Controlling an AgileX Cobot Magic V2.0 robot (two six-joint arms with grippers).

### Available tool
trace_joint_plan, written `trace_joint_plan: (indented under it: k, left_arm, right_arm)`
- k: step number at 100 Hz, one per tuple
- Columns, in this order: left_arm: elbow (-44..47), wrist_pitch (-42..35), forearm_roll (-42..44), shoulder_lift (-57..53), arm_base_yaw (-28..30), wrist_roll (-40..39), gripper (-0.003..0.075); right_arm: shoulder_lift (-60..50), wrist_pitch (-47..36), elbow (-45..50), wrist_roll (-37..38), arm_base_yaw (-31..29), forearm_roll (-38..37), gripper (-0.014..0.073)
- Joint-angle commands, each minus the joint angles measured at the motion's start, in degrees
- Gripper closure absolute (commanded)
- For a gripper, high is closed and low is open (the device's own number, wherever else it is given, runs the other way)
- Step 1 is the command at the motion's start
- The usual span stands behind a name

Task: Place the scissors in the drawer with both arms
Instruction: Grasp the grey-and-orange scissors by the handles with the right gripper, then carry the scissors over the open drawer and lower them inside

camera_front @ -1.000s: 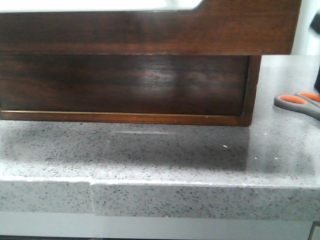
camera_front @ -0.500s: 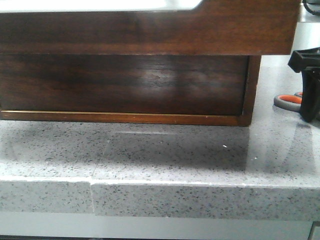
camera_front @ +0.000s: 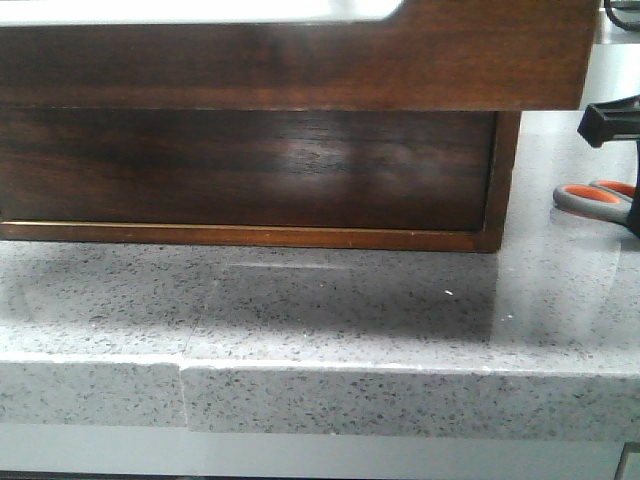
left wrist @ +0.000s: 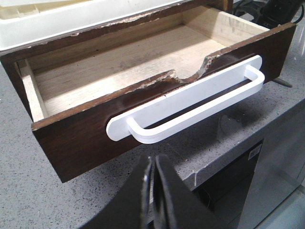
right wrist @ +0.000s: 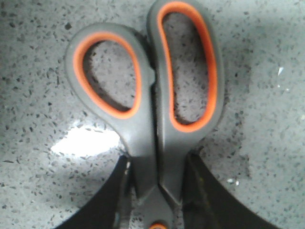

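Note:
The scissors, grey with orange-lined loops, lie on the speckled counter; in the front view they show at the far right. My right gripper has a black finger on each side of the scissors' neck and is shut on it; it is cut off by the frame edge in the front view. The drawer stands pulled open with a bare wooden inside and a white handle; its dark front fills the top of the front view. My left gripper is shut and empty, just before the handle.
A lower dark wooden cabinet front sits under the drawer. The grey speckled counter ends in a front edge close to the camera. A white tray lies on the cabinet top behind the drawer.
My right gripper came down from the right onto the scissors and then shifted right. The scissors' loops now sit slightly higher and further right.

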Motion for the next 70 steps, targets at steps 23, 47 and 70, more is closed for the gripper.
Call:
trace_joint_plan:
  k: [23, 47, 70]
  left_arm:
    - [-1.6, -3.8, -2.3, 1.4, -0.4, 0.1, 0.074]
    - [-1.6, -5.0, -2.3, 1.4, -0.4, 0.2, 0.074]
    - [-1.6, -6.4, -2.3, 1.6, -0.4, 0.2, 0.074]
  right_arm:
    - [-19.3, 1.3, -2.4, 0.4, 0.0, 0.5, 0.0659]
    - [-31.5, 1.5, -13.0, -5.3, 1.1, 3.3, 0.0659]
    - [-30.6, 1.9, -27.9, -13.3, 8.9, 10.5, 0.0659]
